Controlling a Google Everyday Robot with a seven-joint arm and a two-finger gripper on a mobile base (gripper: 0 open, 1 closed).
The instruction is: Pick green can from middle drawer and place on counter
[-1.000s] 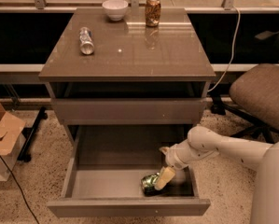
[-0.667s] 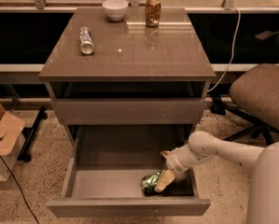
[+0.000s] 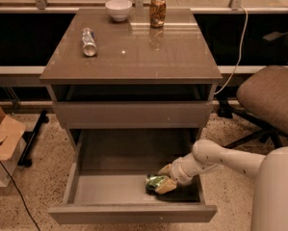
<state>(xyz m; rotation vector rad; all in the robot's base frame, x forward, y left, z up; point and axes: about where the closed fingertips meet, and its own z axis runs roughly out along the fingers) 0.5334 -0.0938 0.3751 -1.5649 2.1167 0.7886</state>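
Hand (image 3: 165, 181) has edged onto the green can (image 3: 154, 181) in the middle drawer (image 3: 105, 189); I cannot tell whether it's closed, so the lift to the worktop (image 3: 134, 57) waits

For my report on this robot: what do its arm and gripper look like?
The arm is smooth, rounded and off-white, with a bulbous joint near the wrist. The gripper, down in the middle drawer by the green can, is pale tan. No cables show on either.
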